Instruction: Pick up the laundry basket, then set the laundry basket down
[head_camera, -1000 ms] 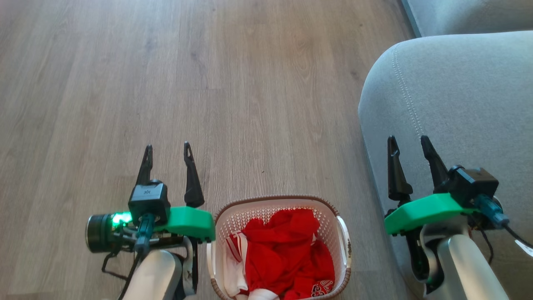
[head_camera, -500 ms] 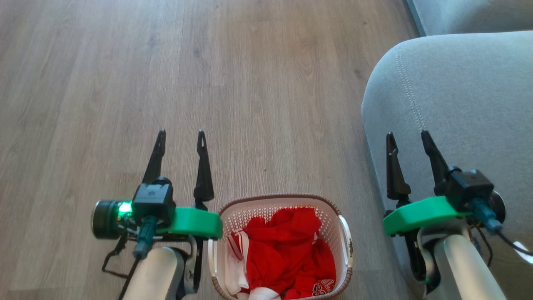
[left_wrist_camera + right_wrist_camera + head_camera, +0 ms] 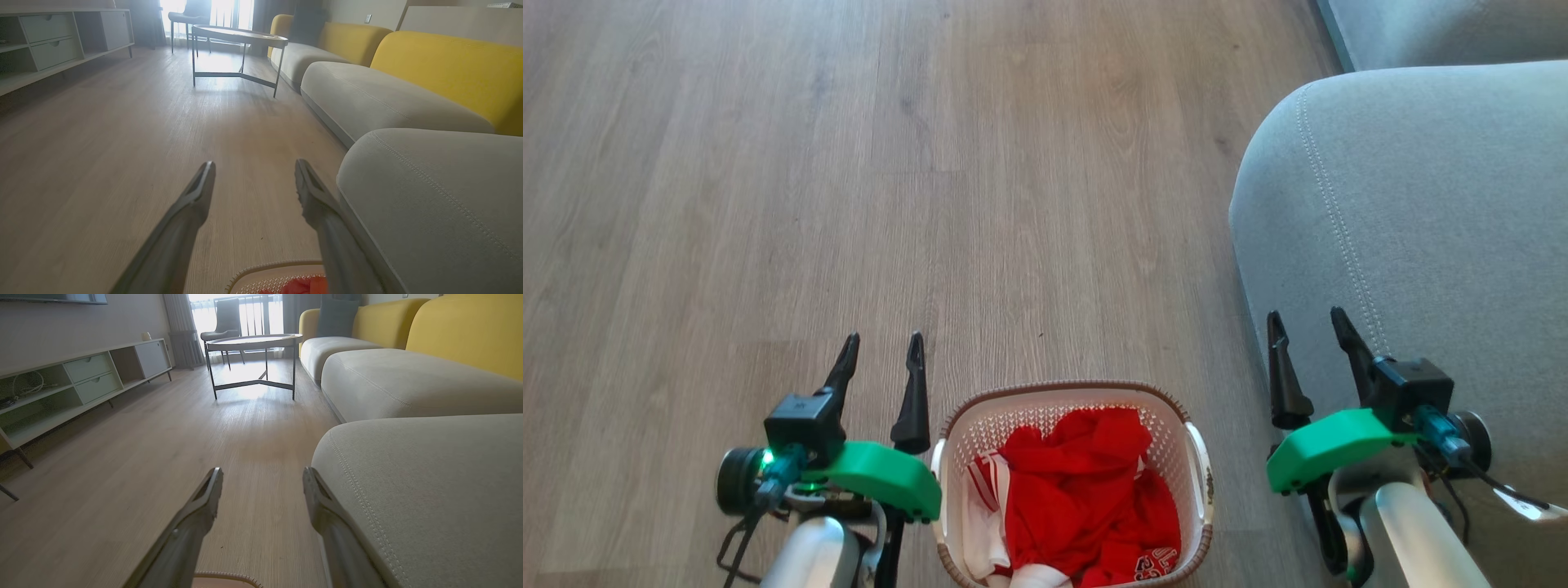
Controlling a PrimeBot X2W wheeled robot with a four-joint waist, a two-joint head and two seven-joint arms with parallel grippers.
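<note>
Laundry basket (image 3: pixel 1054 385) on floor (image 3: pixel 931 163), bottom centre.
Left jaws lower left, right jaws lower right: both released, flanking it, empty.

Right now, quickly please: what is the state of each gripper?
Left gripper: open, holding nothing, to the left of the laundry basket.
Right gripper: open, holding nothing.

My left tool (image 3: pixel 884 336) and right tool (image 3: pixel 1303 313) each have two long black tapered fingers (image 3: pixel 913 400), a bright green bracket (image 3: pixel 886 483), a boxy black camera (image 3: pixel 799 425) with a teal-plugged cable (image 3: pixel 1433 426), and a pale grey forearm (image 3: pixel 1409 531). A green light (image 3: pixel 766 457) glows at the left wrist.
</note>
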